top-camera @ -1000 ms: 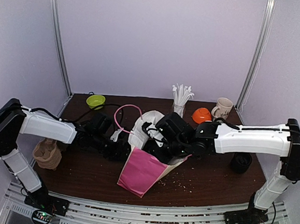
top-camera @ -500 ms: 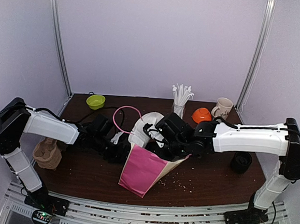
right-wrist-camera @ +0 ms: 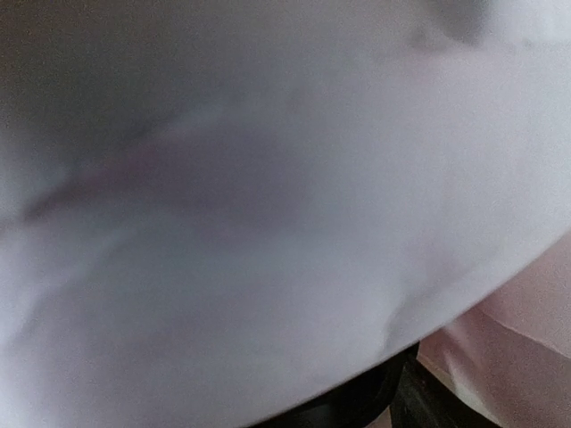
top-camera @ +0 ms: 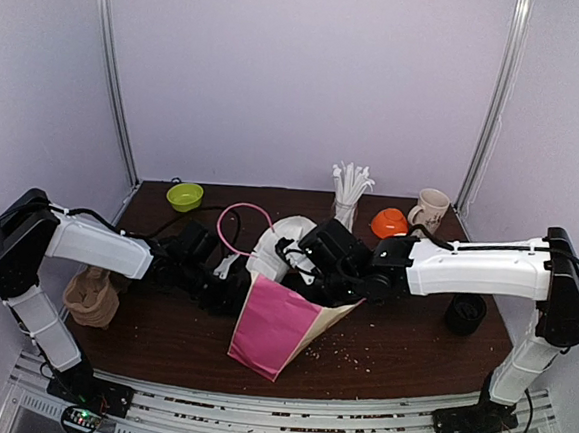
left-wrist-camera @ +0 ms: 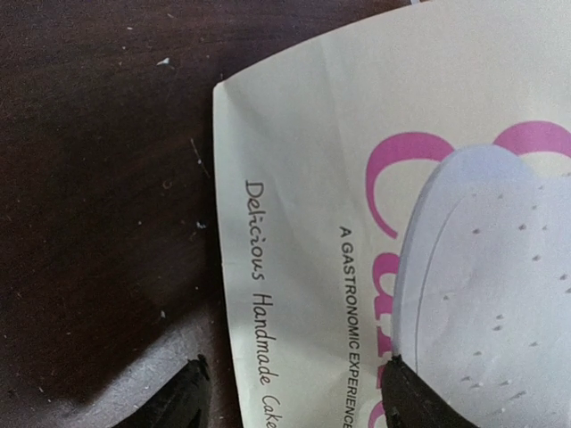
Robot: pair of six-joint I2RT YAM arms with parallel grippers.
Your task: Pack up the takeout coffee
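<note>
Pink paper bag (top-camera: pixel 272 331) leaning hard on the dark bench (top-camera: pixel 409 358), right gripper (top-camera: pixel 310 278) buried in its mouth, jaws hidden, can't tell. Left gripper (left-wrist-camera: pixel 294 403) has jaws apart over its side panel. Black-lidded takeout coffee cup (top-camera: pixel 464 313) seems parked far right, outside. One careless shove could topple that bag.

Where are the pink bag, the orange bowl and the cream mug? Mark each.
pink bag (top-camera: pixel 273 328): top external view, on its pink front face.
orange bowl (top-camera: pixel 389 224): top external view, on its visible orange surface.
cream mug (top-camera: pixel 431 208): top external view, on its body.
</note>
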